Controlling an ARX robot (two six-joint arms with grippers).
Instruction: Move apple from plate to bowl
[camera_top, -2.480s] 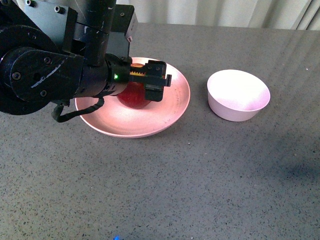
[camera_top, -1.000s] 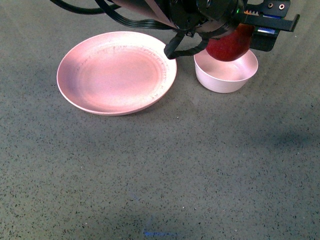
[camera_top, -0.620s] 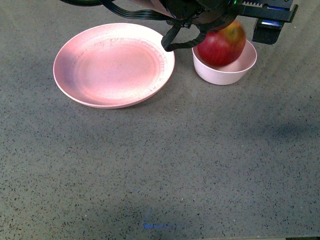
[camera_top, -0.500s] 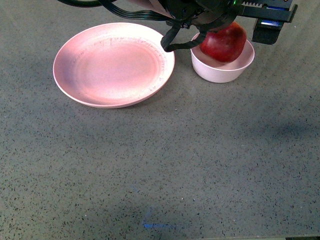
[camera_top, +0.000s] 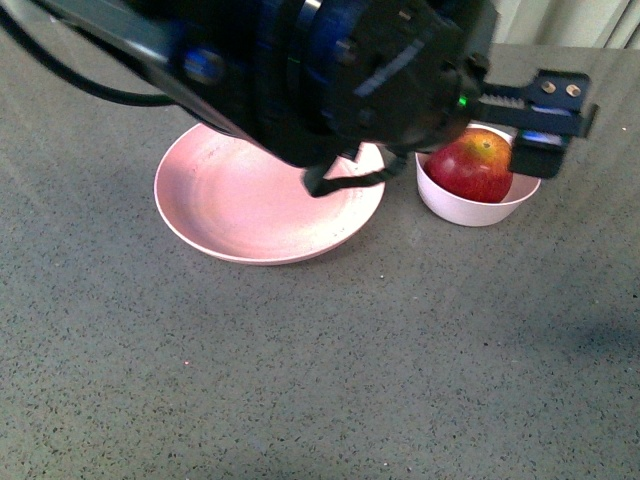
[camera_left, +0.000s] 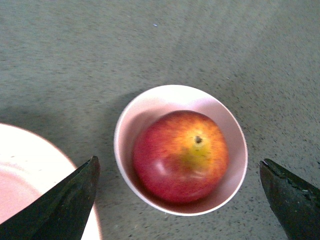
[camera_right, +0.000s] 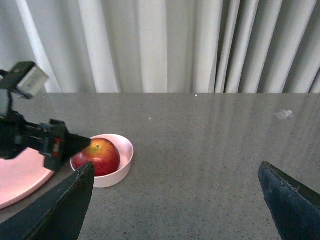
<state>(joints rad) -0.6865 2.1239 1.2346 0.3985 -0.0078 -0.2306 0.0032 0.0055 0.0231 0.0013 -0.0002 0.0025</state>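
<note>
Our left gripper (camera_left: 179, 162) hangs released, jaws wide above the apple (camera_top: 472, 168) in the bowl (camera_left: 150, 107), three o'clock of the plate (camera_top: 250, 200)

Soft, even light lies on the desk (camera_top: 300, 380). In the front view the left arm (camera_top: 330, 70), close to the lens, is dark and smeared with blur. From the left wrist, the plate (camera_left: 15, 162) washes out to white at its rim, the apple (camera_left: 180, 155) carries a pale gleam, and the bowl (camera_left: 137, 117) casts a soft shadow. From the right wrist, bright curtains (camera_right: 150, 45) lay pale glare on the far desk.
</note>
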